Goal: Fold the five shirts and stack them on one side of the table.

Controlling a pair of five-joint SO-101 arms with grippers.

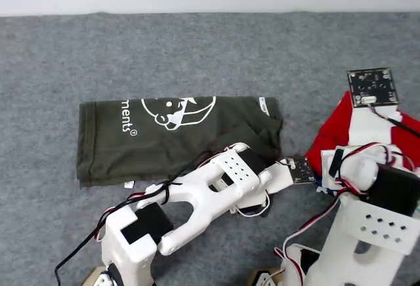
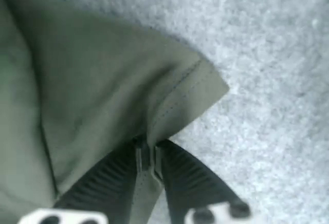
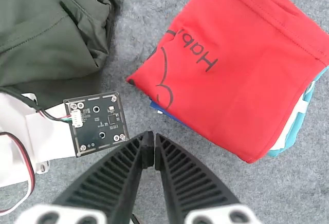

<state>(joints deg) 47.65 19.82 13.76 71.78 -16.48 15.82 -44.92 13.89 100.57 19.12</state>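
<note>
A dark green shirt (image 1: 164, 135) with a white print lies partly folded in the middle of the table. My left arm (image 1: 216, 184) stretches over its near right corner. In the left wrist view my left gripper (image 2: 149, 154) is shut on a fold of the green shirt (image 2: 103, 80), with the hem pinched between the fingers. A folded red shirt (image 1: 331, 132) tops a stack at the right side. My right gripper (image 3: 150, 149) hangs shut over bare table just in front of the red shirt (image 3: 236, 70), holding nothing.
The table is covered in grey carpet (image 1: 210, 50). Under the red shirt, edges of other folded shirts (image 3: 303, 116) stick out. The left arm's camera board (image 3: 96, 123) sits close beside my right gripper. The right arm's body (image 1: 371, 194) covers part of the stack.
</note>
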